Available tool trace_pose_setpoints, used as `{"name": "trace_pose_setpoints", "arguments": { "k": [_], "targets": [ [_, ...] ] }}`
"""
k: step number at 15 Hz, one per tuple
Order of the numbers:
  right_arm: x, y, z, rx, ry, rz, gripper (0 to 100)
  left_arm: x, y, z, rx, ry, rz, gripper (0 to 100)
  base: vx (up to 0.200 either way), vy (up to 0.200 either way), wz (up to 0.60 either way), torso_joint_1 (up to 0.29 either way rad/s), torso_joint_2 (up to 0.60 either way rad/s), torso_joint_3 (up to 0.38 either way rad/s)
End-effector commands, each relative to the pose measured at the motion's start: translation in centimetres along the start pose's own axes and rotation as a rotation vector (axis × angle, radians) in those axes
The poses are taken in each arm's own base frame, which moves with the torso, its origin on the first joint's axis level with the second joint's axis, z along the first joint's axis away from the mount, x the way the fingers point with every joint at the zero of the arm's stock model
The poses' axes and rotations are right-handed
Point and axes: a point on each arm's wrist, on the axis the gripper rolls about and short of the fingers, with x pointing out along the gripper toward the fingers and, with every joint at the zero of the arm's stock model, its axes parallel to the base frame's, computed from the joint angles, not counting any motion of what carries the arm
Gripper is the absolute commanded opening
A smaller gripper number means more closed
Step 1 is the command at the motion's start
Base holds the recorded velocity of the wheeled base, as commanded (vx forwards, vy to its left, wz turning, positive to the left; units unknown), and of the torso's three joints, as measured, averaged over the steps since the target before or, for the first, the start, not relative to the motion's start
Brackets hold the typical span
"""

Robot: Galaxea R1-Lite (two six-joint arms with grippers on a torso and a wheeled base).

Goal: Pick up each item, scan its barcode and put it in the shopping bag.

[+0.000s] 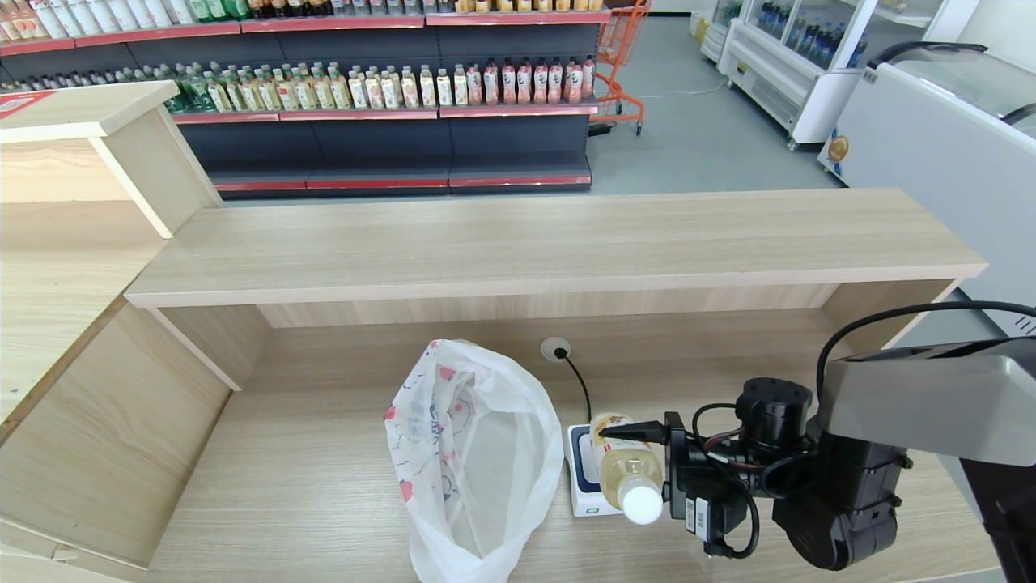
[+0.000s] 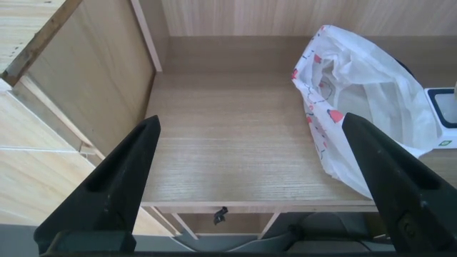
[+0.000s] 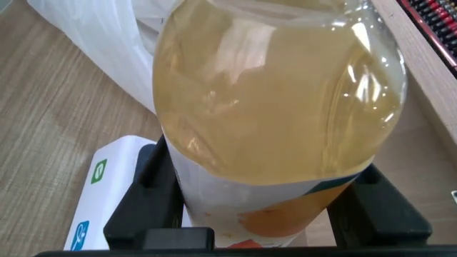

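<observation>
A light wooden counter [image 1: 307, 486] sits below a raised upper ledge [image 1: 558, 243] of the same wood. Near the middle of the counter stands a white plastic shopping bag [image 1: 473, 461] with small red and blue prints, its mouth open and facing up. Just beside the bag, on the robot's right, lies a small white scanner [image 1: 581, 486] with a dark face. A thin black cable [image 1: 581, 385] runs from it to a round hole in the counter behind. The right gripper [image 1: 623, 465] holds 1 clear bottle [image 1: 630, 474] of pale yellow drink above the scanner. The bottle is tipped almost flat, with its white cap pointing back toward the robot and its base toward the ledge. The right wrist view looks along the bottle [image 3: 278, 107]. There the right gripper [image 3: 264, 214] has its black jaws pinching the bottle at the labelled part, 1 on each side. The white scanner [image 3: 107, 193] lies beneath, and an edge of the shopping bag [image 3: 93, 36] is close by. In the left wrist view, the left gripper [image 2: 250, 185] hangs over bare counter [image 2: 228, 143] on the bag's left, its 2 jaws spread wide with nothing between them. That view also shows the shopping bag [image 2: 364, 107] and a corner of the scanner [image 2: 444, 107]. Beyond the ledge, store shelves [image 1: 388, 89] carry rows of drinks.
</observation>
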Motion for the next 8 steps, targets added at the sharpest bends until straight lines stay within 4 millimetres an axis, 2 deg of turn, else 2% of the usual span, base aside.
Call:
{"name": "trace_pose_setpoints", "arguments": {
  "k": [1,8],
  "targets": [
    [0.6,0.8,-0.4,0.010,-0.008,0.010,0,0.0,0.0,0.0,0.000,0.000,0.000,100,0.000,0.000,0.00,0.000,0.00,0.000],
    [1.1,1.2,-1.7,-0.008,-0.005,-0.002,0,0.0,0.0,0.0,0.000,0.000,0.000,100,0.000,0.000,0.00,0.000,0.00,0.000]
  ]
}}
